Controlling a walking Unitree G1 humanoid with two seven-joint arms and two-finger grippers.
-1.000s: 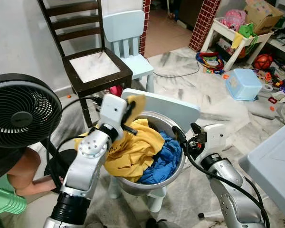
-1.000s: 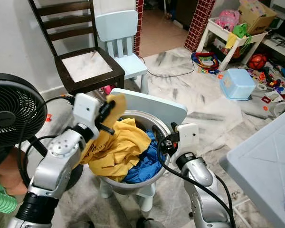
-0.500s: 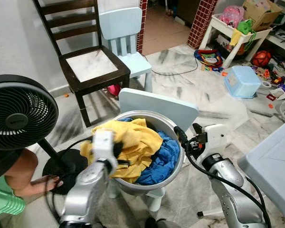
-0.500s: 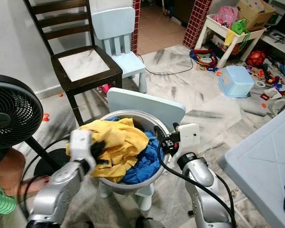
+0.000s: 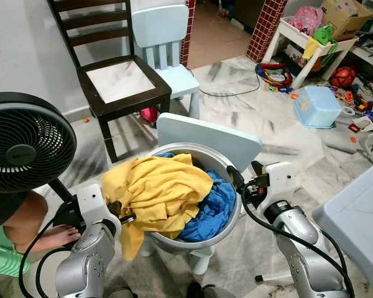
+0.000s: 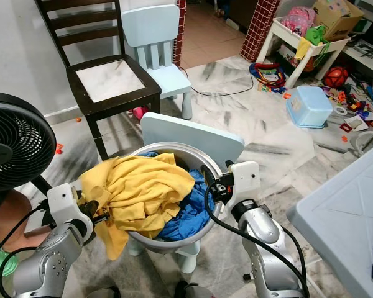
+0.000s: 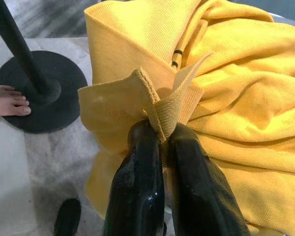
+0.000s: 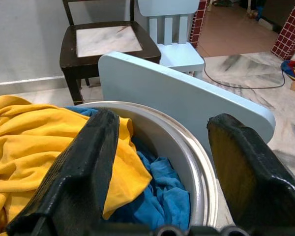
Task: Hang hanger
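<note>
We see the left gripper (image 7: 160, 135) low at the near left side of the silver basin (image 5: 227, 226), its two black fingers (image 7: 137, 182) pressed together on a bunched fold of the yellow garment (image 5: 158, 189). The cloth drapes over the basin's left rim and hangs down past it toward the floor. A small dark piece pokes out of the yellow folds in the left wrist view, possibly part of a hanger, though we can't be sure from here.

The right gripper (image 8: 162, 162) sits at the basin's right rim, its fingers spread wide with nothing between them; through the gap we see the blue garment (image 8: 167, 196) lying in the right half of the basin, touching the yellow one.

The basin rests on a pale blue child's chair (image 5: 211, 139), whose backrest stands up behind the far rim. Further back stand a dark wooden chair (image 5: 121, 84) and a second light blue chair (image 6: 158, 43) side by side. A black fan (image 5: 25, 143) stands at the left, and a person's bare foot (image 7: 7, 101) rests on the edge of its round base (image 7: 39, 91). Toys and a blue bin (image 5: 319, 107) lie on the marble floor far right.
</note>
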